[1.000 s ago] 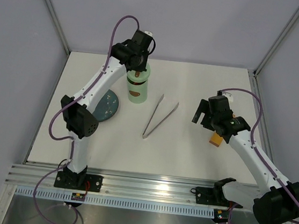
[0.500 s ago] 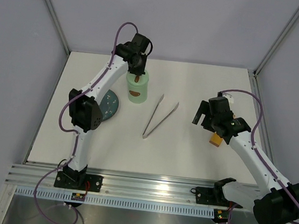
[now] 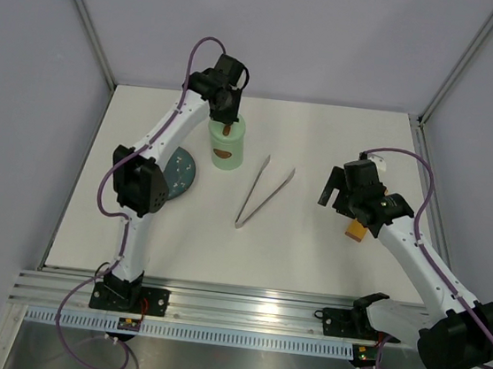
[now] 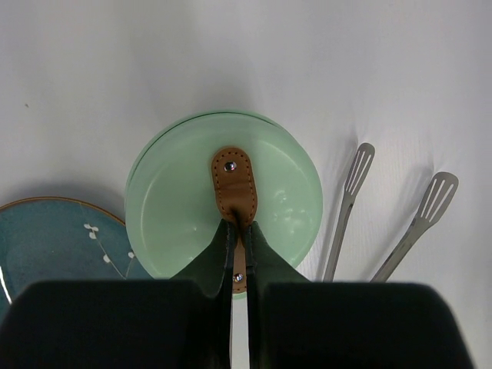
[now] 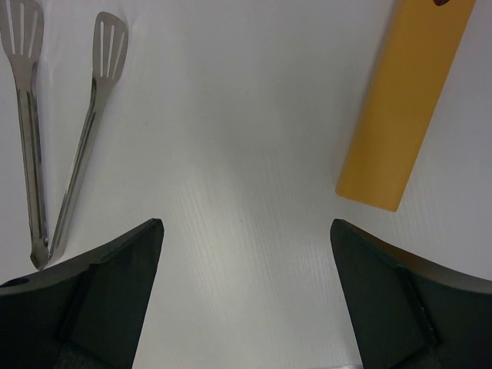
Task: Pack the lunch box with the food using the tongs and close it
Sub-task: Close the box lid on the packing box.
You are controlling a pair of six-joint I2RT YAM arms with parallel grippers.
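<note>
The left gripper [image 4: 234,234] is pinched shut on the strap handle [image 4: 233,177], and the lid [image 4: 173,204] is seated on the lunch box [image 3: 226,153], rear-left of the tabletop [image 3: 311,245]. Strap looks soft, lid light and rigid: grip mid-strap. Right gripper [image 5: 246,224] spread wide, empty, near the tongs [image 3: 261,193].

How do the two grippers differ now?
The left gripper has jaws shut on the brown strap handle of the mint-green lid; the right gripper has jaws wide open, empty. Left hangs over that lid; right over white table between slim silver metal tongs and flat orange-yellow strip. Both face down.
</note>
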